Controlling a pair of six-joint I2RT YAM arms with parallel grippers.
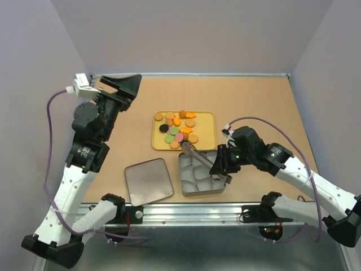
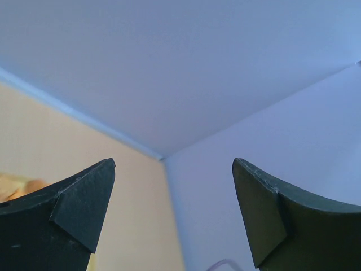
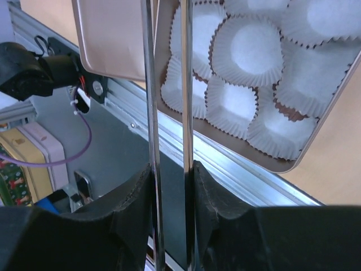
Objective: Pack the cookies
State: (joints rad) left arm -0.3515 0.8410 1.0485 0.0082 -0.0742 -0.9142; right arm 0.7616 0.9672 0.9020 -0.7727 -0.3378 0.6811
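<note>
Clamping thin steel tongs (image 3: 150, 84) in right gripper (image 3: 172, 175), left gripper (image 2: 174, 164) idling wide, likely next nipping coloured disc cookies (image 1: 178, 130) beyond jaws.

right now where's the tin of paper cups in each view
top external: tin, bottom centre, right of the lid
left wrist: not in it
right wrist: tin upper right, behind the tongs
shared landmark: the lid, lying left of the tin in both
</note>
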